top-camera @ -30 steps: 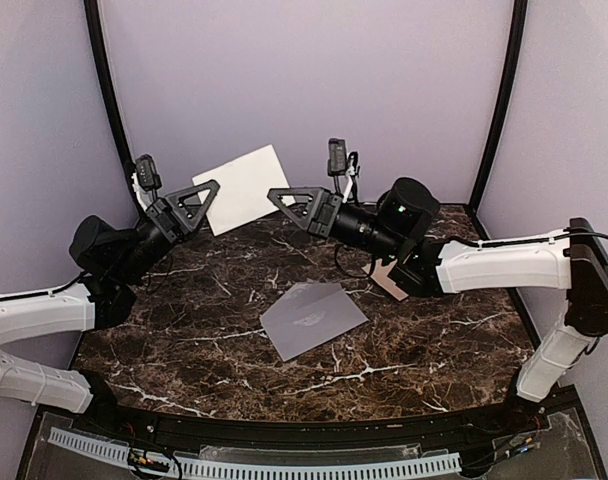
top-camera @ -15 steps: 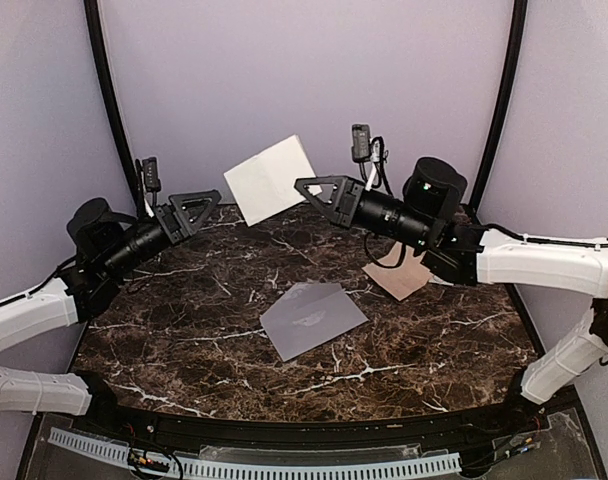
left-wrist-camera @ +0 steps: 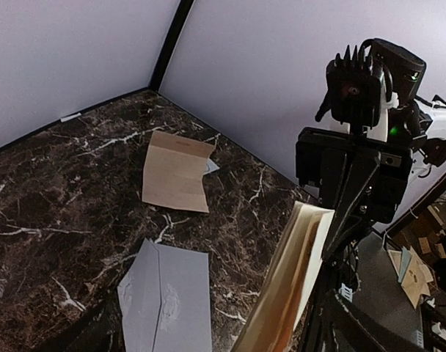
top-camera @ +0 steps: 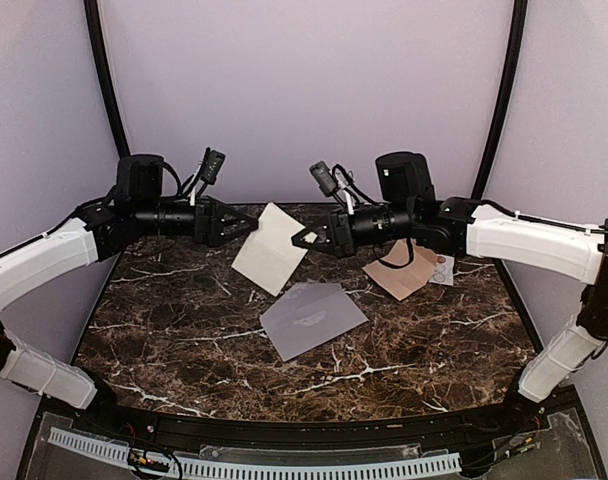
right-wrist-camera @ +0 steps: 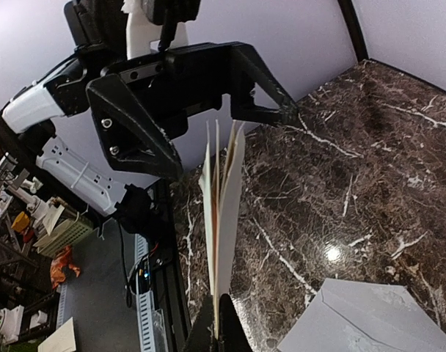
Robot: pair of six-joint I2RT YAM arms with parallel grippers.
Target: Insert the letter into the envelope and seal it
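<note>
The right gripper (top-camera: 306,240) is pinching the right edge of the white folded letter (top-camera: 271,250), holding it in the air above the front of the tabletop (top-camera: 184,310). The left gripper (top-camera: 246,226) is facing it with its jaws spread wide on either side of the letter's opposite edge (not clamping it). The grey envelope (top-camera: 314,320) is lying flat on the tabletop, below the letter and farther from the arm bases. A tan paper (top-camera: 402,278) and a small sticker sheet (top-camera: 442,268) are lying under the right arm.
</note>
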